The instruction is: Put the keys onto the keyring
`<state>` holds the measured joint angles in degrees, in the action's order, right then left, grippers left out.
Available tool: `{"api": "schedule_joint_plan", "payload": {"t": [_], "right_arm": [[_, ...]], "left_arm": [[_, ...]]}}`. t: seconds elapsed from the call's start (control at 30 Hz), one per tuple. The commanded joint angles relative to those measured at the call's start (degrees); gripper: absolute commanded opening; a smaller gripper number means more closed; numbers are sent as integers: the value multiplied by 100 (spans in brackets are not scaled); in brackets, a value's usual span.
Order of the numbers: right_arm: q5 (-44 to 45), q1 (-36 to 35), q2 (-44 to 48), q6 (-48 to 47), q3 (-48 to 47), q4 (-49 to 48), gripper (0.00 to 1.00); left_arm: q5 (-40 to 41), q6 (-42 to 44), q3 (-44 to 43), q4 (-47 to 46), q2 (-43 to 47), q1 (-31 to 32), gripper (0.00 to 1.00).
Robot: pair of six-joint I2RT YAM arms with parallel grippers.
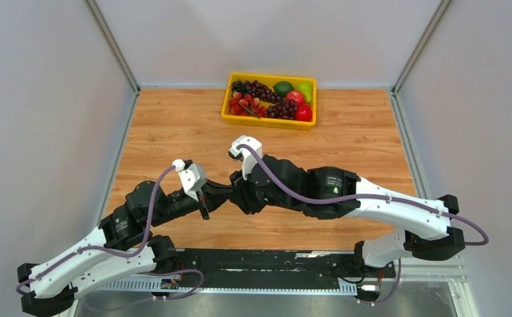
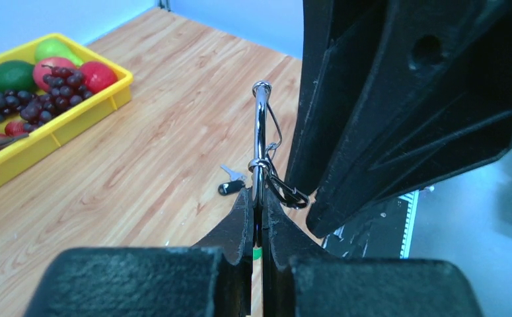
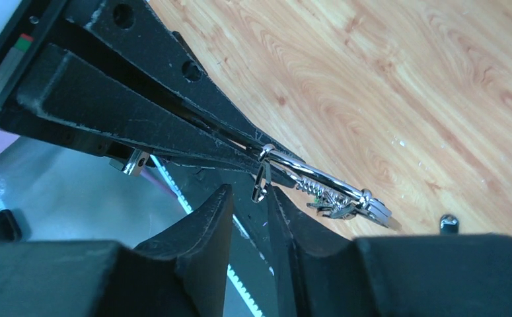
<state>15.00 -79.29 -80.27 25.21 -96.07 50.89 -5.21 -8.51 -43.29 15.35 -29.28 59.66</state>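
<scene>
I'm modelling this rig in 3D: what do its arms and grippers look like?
The left arm and right arm match: white shell links near the base, black joint housings farther out, a purple cable looping along each, a white camera housing at each wrist. The right arm carries a small printed label. The left gripper and right gripper have black tapering fingers with round holes.

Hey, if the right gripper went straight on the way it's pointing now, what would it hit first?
Most likely the keyring, pinched in the left gripper. It sits right ahead of the right gripper, whose jaws stand open. Depth is hard to judge, though.
</scene>
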Motion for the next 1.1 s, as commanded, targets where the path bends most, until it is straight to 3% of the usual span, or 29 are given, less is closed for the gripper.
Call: {"api": "schedule_joint_plan", "payload": {"t": [0.0,0.23,0.57,0.67,0.83,1.07], "right_arm": [[764,-271,163,-576,-136,-406,36],[1853,-586,796,-1199,666,-1212,44],[2120,-1227,1877,-3092,2722,-4088,46],[1915,-1450,1850,-3701,2926,-4425,45],[2322,-2041,1814,-5085,3350,-5343,43],[2813,-2663,1680,-6489,3377,-5744,43]], "left_arm": [[-243,54,-3,-1053,206,57,1],[-227,110,-2,-1264,317,58,1],[-170,122,23,-1501,454,56,1],[-138,103,25,-1683,484,55,0],[-122,1,-68,-1635,435,60,0],[-70,-220,-134,-1378,468,55,0]]}}
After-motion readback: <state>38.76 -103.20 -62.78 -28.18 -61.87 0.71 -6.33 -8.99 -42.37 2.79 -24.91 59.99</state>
